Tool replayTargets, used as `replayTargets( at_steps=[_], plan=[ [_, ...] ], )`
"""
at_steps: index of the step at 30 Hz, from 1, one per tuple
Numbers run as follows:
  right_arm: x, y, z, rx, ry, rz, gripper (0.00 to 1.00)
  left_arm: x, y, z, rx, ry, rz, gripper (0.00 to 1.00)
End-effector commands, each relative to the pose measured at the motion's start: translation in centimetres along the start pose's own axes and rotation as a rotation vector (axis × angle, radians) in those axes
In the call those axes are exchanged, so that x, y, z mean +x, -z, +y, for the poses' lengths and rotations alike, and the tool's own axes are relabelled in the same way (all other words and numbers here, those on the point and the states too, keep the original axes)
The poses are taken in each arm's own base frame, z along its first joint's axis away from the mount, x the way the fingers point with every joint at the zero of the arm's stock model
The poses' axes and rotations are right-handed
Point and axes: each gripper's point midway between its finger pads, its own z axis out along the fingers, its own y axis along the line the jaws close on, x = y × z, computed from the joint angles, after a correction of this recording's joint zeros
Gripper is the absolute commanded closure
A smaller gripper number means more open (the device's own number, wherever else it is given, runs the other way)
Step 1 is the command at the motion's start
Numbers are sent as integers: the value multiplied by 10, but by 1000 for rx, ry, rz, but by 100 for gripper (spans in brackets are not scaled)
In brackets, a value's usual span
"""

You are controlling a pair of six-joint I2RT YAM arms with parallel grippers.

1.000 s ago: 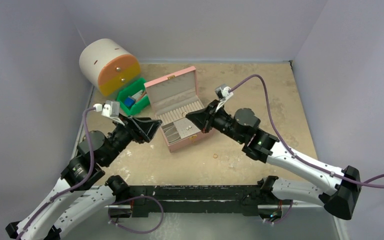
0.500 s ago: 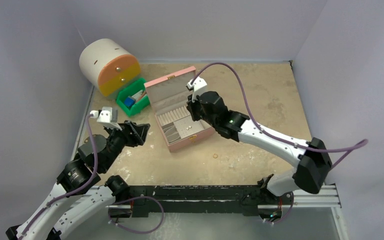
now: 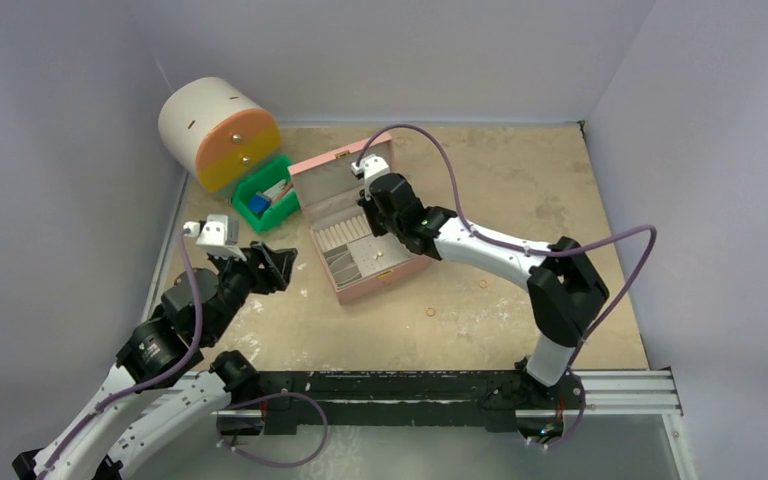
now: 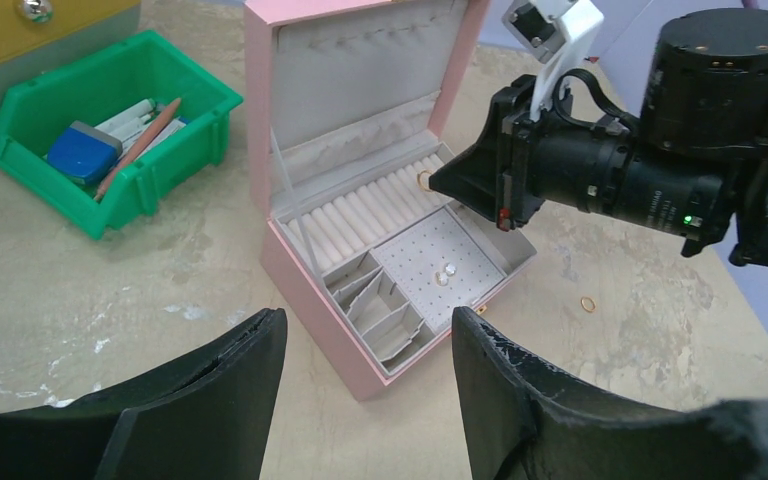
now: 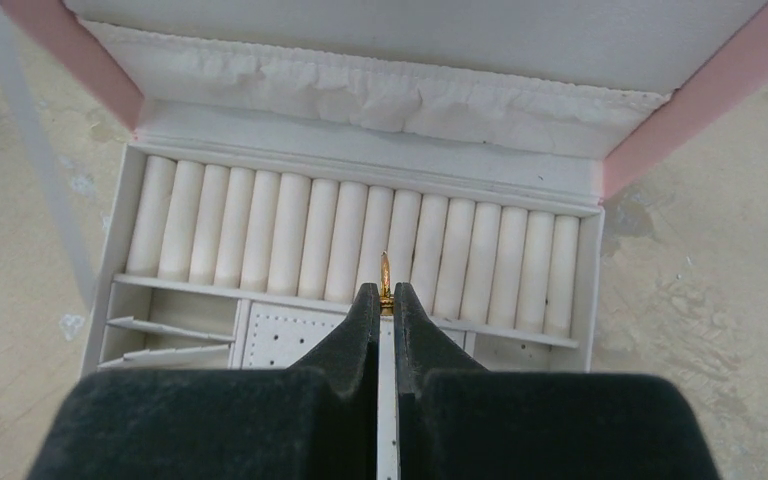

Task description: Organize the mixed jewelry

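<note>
Your right gripper (image 5: pixel 381 296) pinches thin gold ring (image 5: pixel 385 272) just above white ring rolls (image 5: pixel 290 235) in open pink box (image 4: pixel 295 285) — not seated yet. Two tiny whitish pieces (image 4: pixel 445 274) on box's perforated panel (image 4: pixel 415 255). Loose gold ring (image 3: pixel 429 311) right of box, left to do. Left gripper (image 4: pixel 365 330) parted wide, empty, left of box.

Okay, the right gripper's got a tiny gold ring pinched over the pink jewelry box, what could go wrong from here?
The tiny gold ring is pinched only at the very tips of the shut right gripper, so it might slip out. It is edge-on near the white padded ring rolls; off a groove, it could bounce into another compartment of the open pink jewelry box.
</note>
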Motion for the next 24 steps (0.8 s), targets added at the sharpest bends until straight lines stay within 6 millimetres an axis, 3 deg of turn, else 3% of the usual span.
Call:
replayTargets(
  at_steps=[1,8,24],
  plan=[
    [-30,-11,0,-1,-15,-70,100,-6,-1,0,-9,-9,-17,40],
    [-16,-31,-3,17,-21,-37,100,-8,1,3,-17,-5,-27,40],
    [24,-55,4,-15,-25,64,100,-4,-4,2,-25,-17,-9,40]
  ],
)
